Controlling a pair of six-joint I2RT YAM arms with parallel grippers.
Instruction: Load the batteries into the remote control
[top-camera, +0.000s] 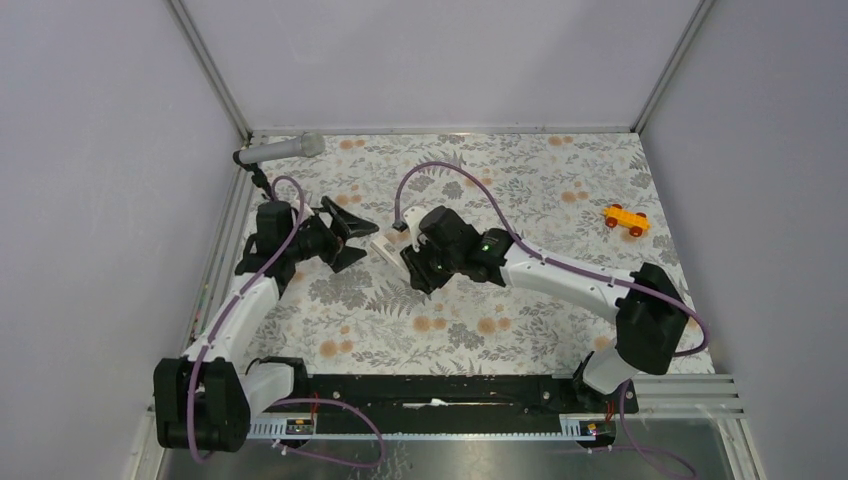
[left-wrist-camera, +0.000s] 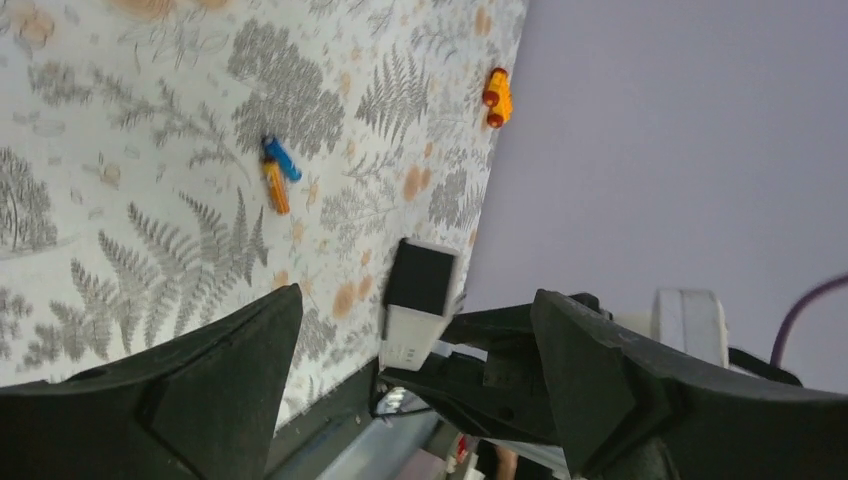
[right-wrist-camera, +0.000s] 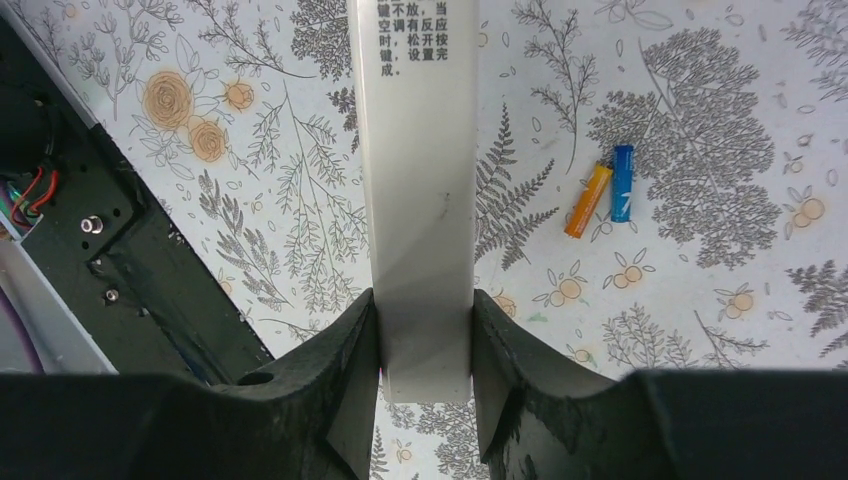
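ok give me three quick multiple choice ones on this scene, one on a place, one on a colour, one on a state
1. Where are the batteries?
A. inside a battery slot
B. loose on the floral cloth, side by side
C. standing upright in a cup

2. What colours are they?
A. blue and orange
B. both green
C. red and black

3. What is the right gripper doing?
A. hanging open over nothing
B. gripping a battery
C. shut on the white remote

Key:
1 B, they lie on the cloth, apart from the remote.
2 A, one of each shows in both wrist views.
3 C, its fingers press the bar's two sides.
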